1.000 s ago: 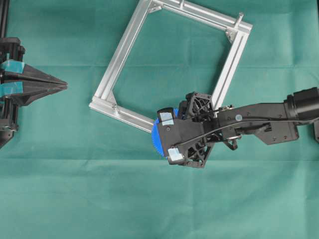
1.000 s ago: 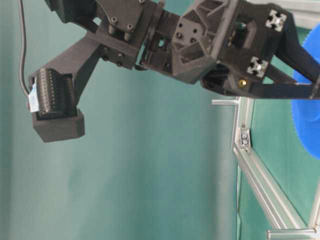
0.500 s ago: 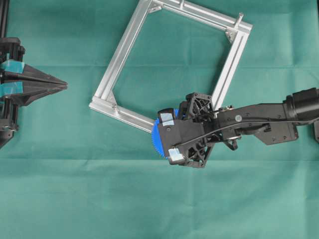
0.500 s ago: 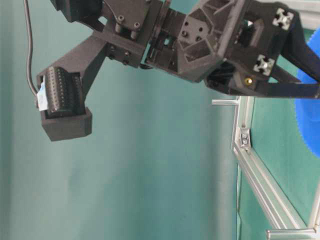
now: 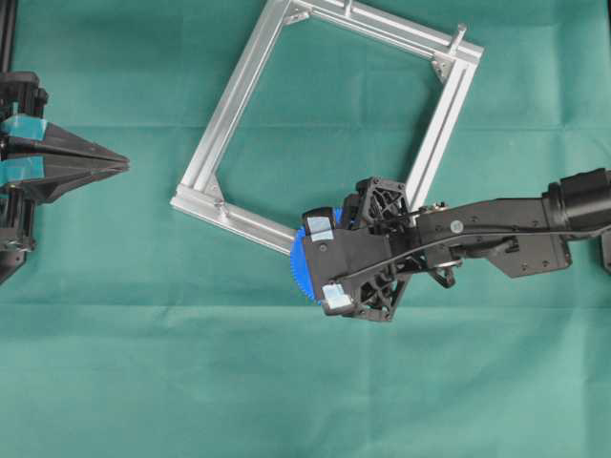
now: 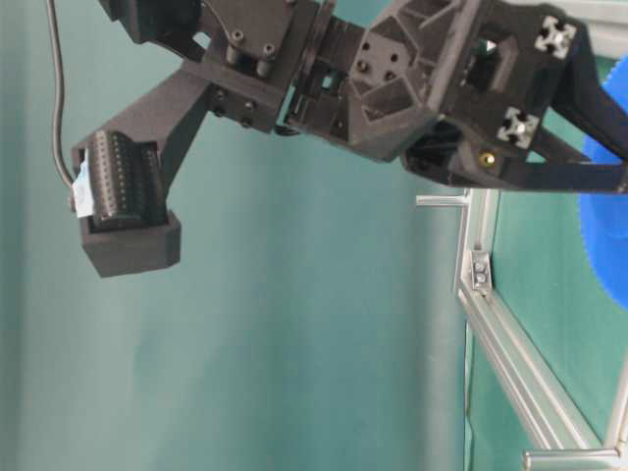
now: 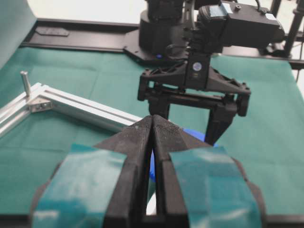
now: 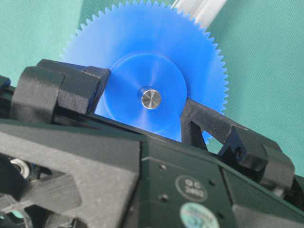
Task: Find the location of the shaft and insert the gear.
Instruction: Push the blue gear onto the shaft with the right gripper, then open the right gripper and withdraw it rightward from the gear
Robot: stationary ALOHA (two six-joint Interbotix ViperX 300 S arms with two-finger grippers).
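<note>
The blue gear point(image 8: 142, 38) lies flat by the near corner of the aluminium frame point(image 5: 229, 95). The silver end of the shaft point(image 8: 151, 99) shows in its centre hole; the shaft's base is hidden. My right gripper point(image 8: 145, 102) points down over the gear, one finger touching each side of the raised hub. From overhead only the gear's left rim point(image 5: 298, 262) shows past the right gripper point(image 5: 326, 262). My left gripper point(image 5: 119, 162) is shut and empty at the far left, pointing at the gear point(image 7: 197, 135).
A bare silver pin point(image 5: 459, 34) stands on the frame's far right corner and also shows in the left wrist view point(image 7: 24, 80). The frame rail point(image 7: 85, 109) runs between the two grippers. Green cloth covers the table.
The right gripper and wrist shifted slightly with the gear between one second and half a second ago, then held still. The left arm has not moved.
</note>
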